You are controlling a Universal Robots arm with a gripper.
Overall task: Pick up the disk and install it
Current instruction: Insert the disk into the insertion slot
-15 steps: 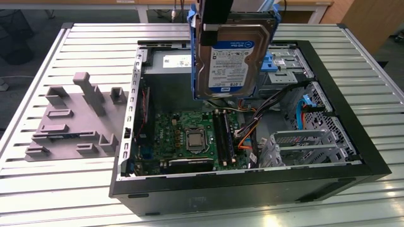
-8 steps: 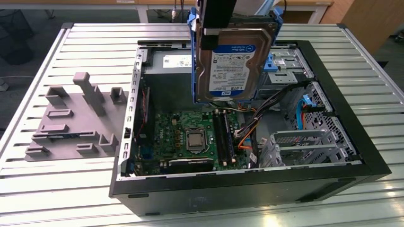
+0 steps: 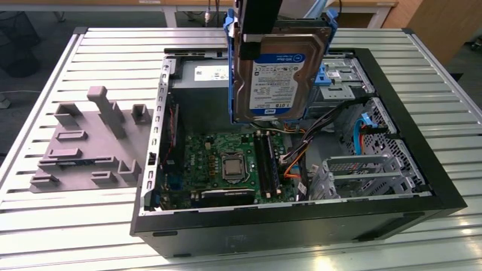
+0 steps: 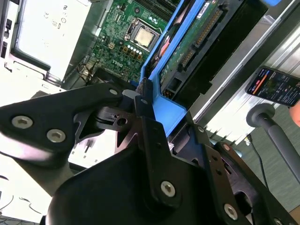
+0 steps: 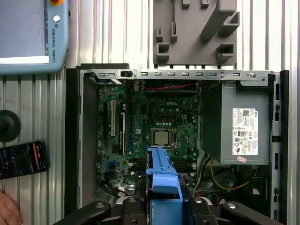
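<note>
Black fingers (image 4: pixel 146 119), clamped on the disk (image 3: pixel 275 73)

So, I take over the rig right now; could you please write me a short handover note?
Gripper: shut on the disk, clamped at its blue side rail.
Disk: in the air, upright, above the open computer case, over the motherboard.
Done: disk picked up.
Left: the disk is not yet installed in the case.
</note>
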